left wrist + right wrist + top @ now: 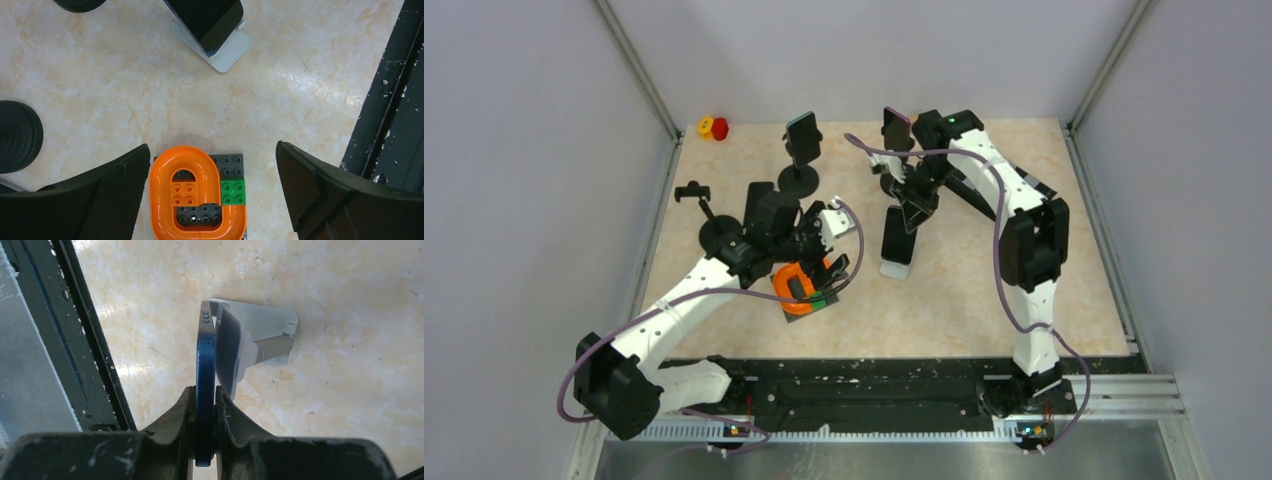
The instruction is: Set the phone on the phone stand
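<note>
"Looking at the right gripper point(205, 396), what does it have?"

"The phone point(205, 352). Both fingers are pinched tight on its two flat faces, near the upper end, and the phone stands steep on its lower end."

"Where is that, next to the stand?"

"Right at the white stand point(272, 322), about mid-table. The phone's lower end is down at the stand's base lip, and one flat side is just beside the dark pad. Whether it touches the pad, I cannot tell from here."

"And the left gripper point(212, 150)?"

"Fingers spread wide, holding nothing. It hangs over an orange toy point(162, 200) built on grey blocks. The toy lies on the table point(300, 90) in the gap between the two fingers, touching neither."

"Anything else around?"

"A black stand point(797, 182) at the back carries a second phone point(802, 130). Another black stand point(721, 235) sits to its left, near the left arm. A small red and yellow thing point(714, 127) lies in the far left corner."
</note>
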You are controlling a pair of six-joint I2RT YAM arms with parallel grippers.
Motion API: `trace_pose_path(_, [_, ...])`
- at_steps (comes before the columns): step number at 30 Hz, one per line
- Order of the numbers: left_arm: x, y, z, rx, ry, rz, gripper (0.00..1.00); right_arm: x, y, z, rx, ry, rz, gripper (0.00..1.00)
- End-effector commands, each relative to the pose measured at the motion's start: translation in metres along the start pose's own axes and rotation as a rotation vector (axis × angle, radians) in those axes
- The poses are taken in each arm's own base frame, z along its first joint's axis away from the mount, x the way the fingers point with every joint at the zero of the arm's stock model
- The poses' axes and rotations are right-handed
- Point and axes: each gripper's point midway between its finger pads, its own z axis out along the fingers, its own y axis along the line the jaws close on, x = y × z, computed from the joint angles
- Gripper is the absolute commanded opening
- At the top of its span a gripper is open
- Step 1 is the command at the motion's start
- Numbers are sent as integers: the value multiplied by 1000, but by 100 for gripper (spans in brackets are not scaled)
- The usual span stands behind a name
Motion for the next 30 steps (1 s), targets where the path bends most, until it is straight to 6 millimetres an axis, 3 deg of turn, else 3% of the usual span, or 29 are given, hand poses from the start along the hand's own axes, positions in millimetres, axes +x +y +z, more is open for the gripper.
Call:
trace_pose_path(1, [-11, 2, 0, 7, -41, 26, 99, -12, 2, -9, -1, -67, -37, 0])
trace_pose_path(19, [-9, 0, 1, 15, -36, 22, 99, -4, 1, -5, 2, -76, -13, 0])
trace_pose_path(30, [-9, 0, 1, 15, -35, 24, 99, -6, -3, -7, 38, -80, -8, 35])
